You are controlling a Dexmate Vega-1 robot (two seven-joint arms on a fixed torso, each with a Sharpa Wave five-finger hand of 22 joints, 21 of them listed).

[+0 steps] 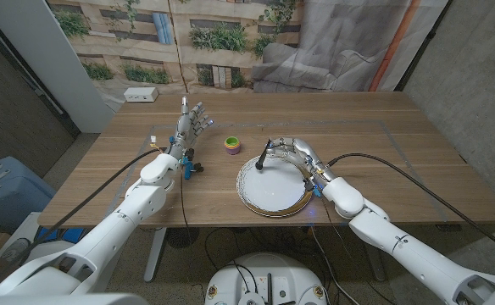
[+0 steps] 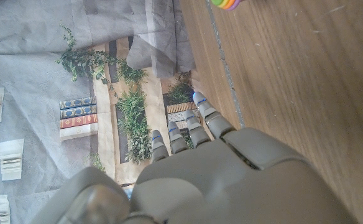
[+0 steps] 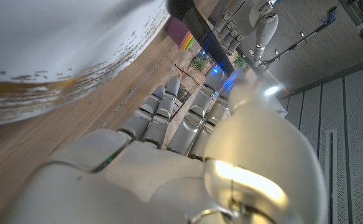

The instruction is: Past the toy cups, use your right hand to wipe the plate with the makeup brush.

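I have the white plate [image 1: 271, 188] in front of me on the table [image 1: 383, 144], with the stacked toy cups [image 1: 231, 144] just beyond its far-left rim. My right hand [image 1: 297, 156] pinches the makeup brush [image 1: 264, 158] by its stiff handle, soft tip down over the plate; it looks light. My left hand [image 1: 191, 123] holds nothing, fingers spread.

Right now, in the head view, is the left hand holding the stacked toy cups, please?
No, the left hand stands open with fingers spread, holding nothing, apart from the toy cups on the table.
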